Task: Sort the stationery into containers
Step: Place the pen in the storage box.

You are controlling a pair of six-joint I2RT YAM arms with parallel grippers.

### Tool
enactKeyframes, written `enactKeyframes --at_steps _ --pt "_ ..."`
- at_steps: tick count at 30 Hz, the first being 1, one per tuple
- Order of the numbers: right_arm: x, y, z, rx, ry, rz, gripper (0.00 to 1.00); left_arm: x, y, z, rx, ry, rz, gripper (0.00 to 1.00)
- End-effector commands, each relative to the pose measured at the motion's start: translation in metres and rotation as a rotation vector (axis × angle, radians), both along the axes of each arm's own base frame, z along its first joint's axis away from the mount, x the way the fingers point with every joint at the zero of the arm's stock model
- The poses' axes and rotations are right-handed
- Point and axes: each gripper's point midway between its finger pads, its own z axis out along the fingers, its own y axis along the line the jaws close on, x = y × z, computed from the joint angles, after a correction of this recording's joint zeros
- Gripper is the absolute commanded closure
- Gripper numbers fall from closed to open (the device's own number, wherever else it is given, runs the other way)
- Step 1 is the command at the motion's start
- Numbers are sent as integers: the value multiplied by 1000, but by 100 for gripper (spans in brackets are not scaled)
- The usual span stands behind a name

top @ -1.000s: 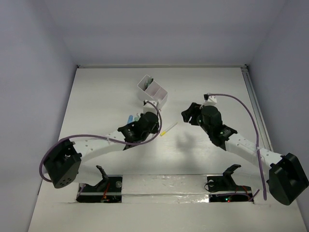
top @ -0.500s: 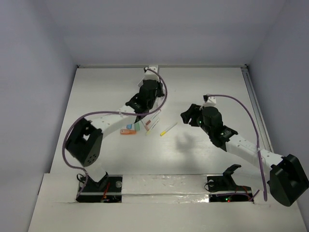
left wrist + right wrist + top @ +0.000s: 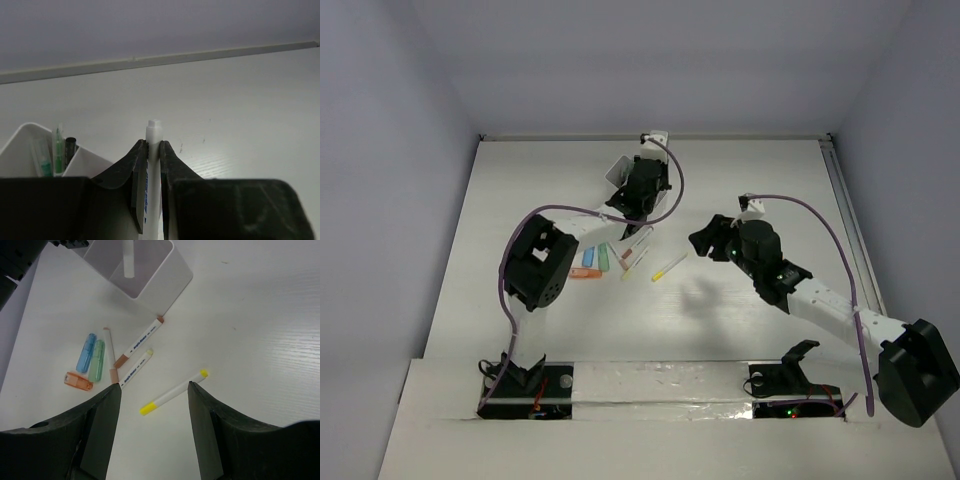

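Note:
My left gripper (image 3: 154, 145) is shut on a white marker (image 3: 154, 175) that stands upright between its fingers. It hangs over the white container (image 3: 620, 172); the right wrist view shows the marker's lower end (image 3: 128, 260) inside one compartment (image 3: 150, 277). Green pens (image 3: 57, 152) and a dark one stand in the container's left compartment. My right gripper (image 3: 154, 385) is open above a yellow-capped marker (image 3: 172, 392). On the table lie two brown-capped markers (image 3: 140, 342), a pale-capped marker (image 3: 134, 367) and chunky blue (image 3: 86, 352), green (image 3: 97, 360) and orange (image 3: 78, 381) pieces.
The loose stationery lies in a cluster just in front of the container, between the two arms (image 3: 620, 260). The back wall runs close behind the container. A rail (image 3: 850, 230) lines the table's right edge.
The left arm has swung from the stationery cluster back to the container, carrying the white marker. The chunky pieces it was covering now show. The right arm has hardly moved.

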Motion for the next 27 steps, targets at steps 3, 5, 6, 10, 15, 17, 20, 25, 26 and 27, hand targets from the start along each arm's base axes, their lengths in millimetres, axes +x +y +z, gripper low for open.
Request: enactKeyframes --at_steps 3,5,6,10,15,17,20,25,26,27 --pt "3 2 9 14 -43 8 38 19 3 55 -68 -157 14 100" --pt "3 2 8 11 -41 7 38 22 -1 49 -63 -155 1 100" --pt "3 2 7 9 -39 7 38 26 2 47 -60 -153 7 100" --pt "4 3 4 7 -31 8 38 26 -2 31 -63 -148 -13 100" --pt "6 4 2 1 -26 9 38 27 -2 14 -52 -132 -8 100" --pt "6 4 1 1 -26 9 38 28 0 11 -55 -129 1 100" --pt "7 5 -2 -6 -19 10 38 26 1 17 -66 -139 1 91" --pt "8 8 -9 -18 6 22 38 22 3 28 -71 -147 -2 73" --pt "10 9 -11 -22 12 23 38 22 3 29 -71 -147 -2 70" --pt "9 10 -13 -25 18 25 38 21 4 28 -69 -145 -2 70"
